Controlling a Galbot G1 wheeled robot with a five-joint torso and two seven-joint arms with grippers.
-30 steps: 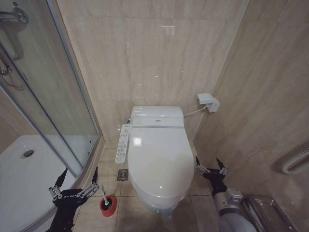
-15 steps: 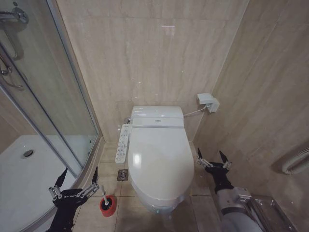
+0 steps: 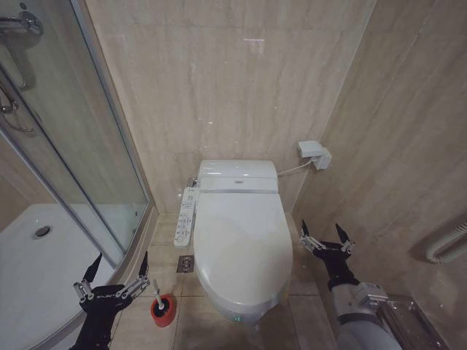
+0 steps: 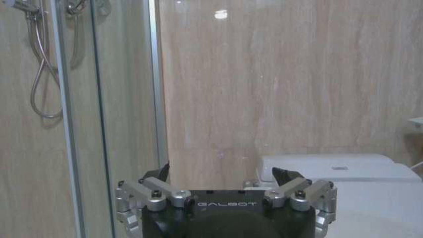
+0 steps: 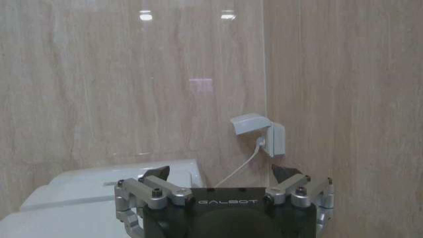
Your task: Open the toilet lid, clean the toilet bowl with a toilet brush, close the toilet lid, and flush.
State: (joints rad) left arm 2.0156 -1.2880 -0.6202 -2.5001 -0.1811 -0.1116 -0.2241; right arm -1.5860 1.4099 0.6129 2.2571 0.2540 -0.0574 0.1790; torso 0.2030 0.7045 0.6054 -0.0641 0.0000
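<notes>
The toilet lid (image 3: 241,244) lies shut over the toilet bowl (image 3: 244,312), whose white rim shows just below the lid's front edge. The right tool (image 3: 326,239) hangs in the gap between the lid's right side and the tiled wall (image 3: 394,146), near the lid but apart from it, its fingers spread wide and holding nothing (in the right wrist view (image 5: 221,173) the same spread shows). The left tool (image 3: 115,271) hovers low by the shower door (image 3: 80,146), also spread and empty, well to the left of the lid. Just to its right on the floor stands the toilet brush (image 3: 155,297), its white handle rising from the red holder cup (image 3: 163,310), untouched by either tool.
</notes>
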